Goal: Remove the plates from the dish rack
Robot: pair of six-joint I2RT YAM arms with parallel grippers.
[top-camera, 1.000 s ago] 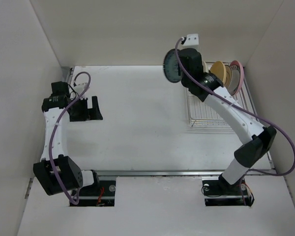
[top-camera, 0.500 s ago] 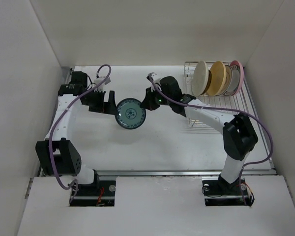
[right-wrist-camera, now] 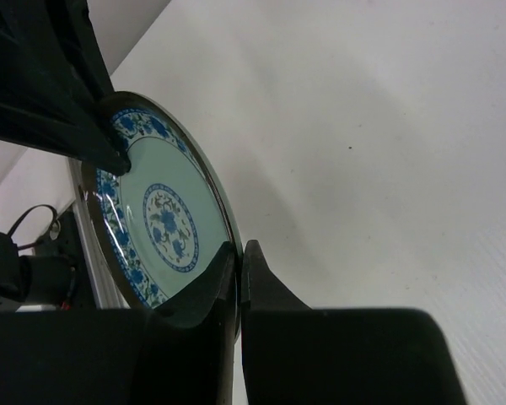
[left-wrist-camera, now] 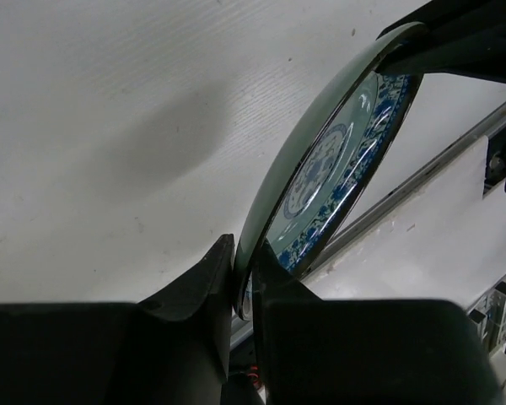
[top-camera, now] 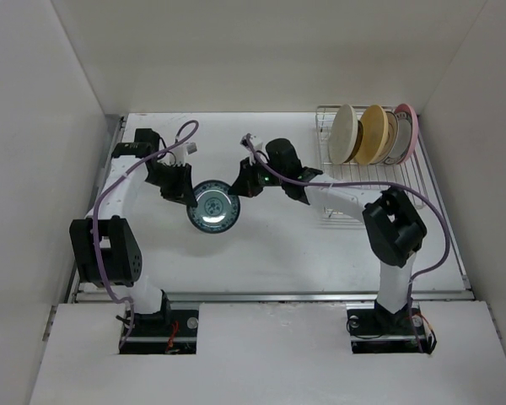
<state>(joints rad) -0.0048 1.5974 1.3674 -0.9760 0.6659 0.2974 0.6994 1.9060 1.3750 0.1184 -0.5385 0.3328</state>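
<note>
Over the middle-left of the bench, lifted clear of it as far as I can judge, the blue patterned plate hangs tilted between my two arms, its patterned face turned up towards the overhead camera. My left tool is clamped narrow on one rim, one finger on the pale underside and one on the patterned face. My right tool pinches the opposite rim the same way, and its wrist view shows the left fingers biting the far edge. Both tools hold the one plate, which I read as a mid-air handover: the right arm reaches the dish rack on the far right, the left arm covers the open bench, so the plate crosses between them. Back in the rack, the cream plate, tan plate and pink plate stand upright in the slots at the far end, with another between tan and pink that I cannot make out. My judgement is that the right tool should let go next, and only once the left grip is sure, or the plate drops
</note>
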